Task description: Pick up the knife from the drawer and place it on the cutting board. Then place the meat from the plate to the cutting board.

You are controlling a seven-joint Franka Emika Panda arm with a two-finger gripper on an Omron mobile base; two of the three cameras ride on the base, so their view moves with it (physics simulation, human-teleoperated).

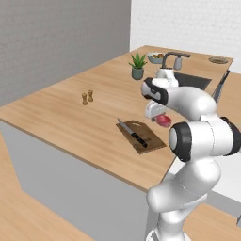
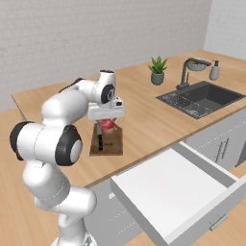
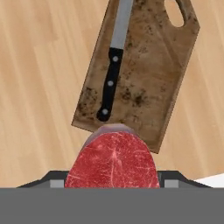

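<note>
The tool (image 3: 112, 186) grips the meat (image 3: 113, 161) between its fingers, held in the air above the near edge of the cutting board (image 3: 144, 74). The knife (image 3: 113, 65) lies along the board's one side, leaving the other side bare. Bare desk (image 1: 70, 117) surrounds the board. The drawer (image 2: 175, 192) stands pulled out with nothing inside.

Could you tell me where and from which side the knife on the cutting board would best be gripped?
Grip the knife by its black handle, from straight above, the pincer's jaws across its narrow width. It lies flat on the cutting board, so only its top and sides are reachable, and the handle looks thicker than the blade.
</note>
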